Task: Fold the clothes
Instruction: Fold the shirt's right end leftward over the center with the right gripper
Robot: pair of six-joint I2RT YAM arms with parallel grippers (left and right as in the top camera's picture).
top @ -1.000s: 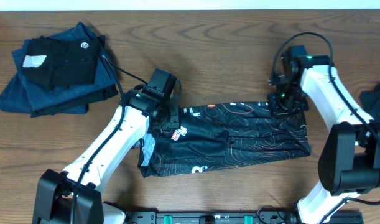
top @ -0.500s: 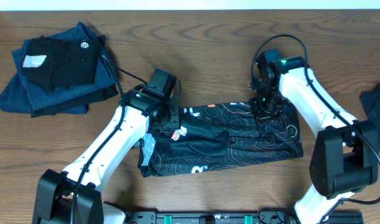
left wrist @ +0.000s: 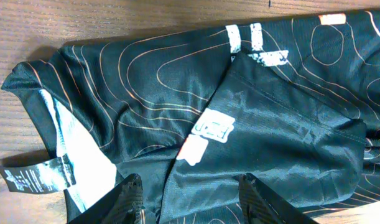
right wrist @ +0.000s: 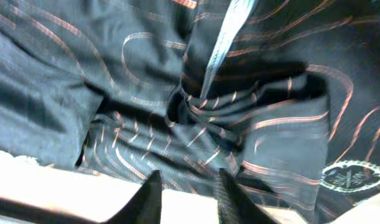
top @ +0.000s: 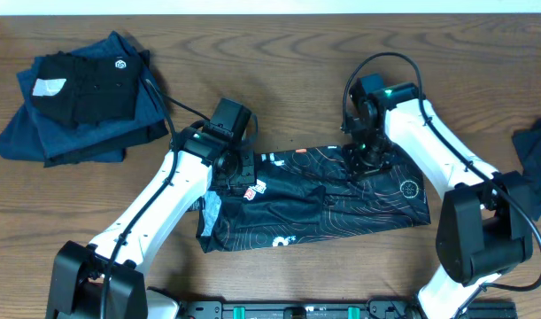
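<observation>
Tool, right (right wrist: 188, 173): slightly parted over T-shirt (top: 323, 199) end.
Tool, left (left wrist: 190, 179): spread on its left edge.
Progress: I'm judging the shirt, lying mid-surface (top: 297, 71), half folded; crosswise folds remaining. Pile (top: 75, 102) looking done.

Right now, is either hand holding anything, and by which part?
The left hand holds nothing, open over the black contour-lined sports T-shirt. The right hand is at bunched cloth near its far edge; it grips nothing.
</observation>
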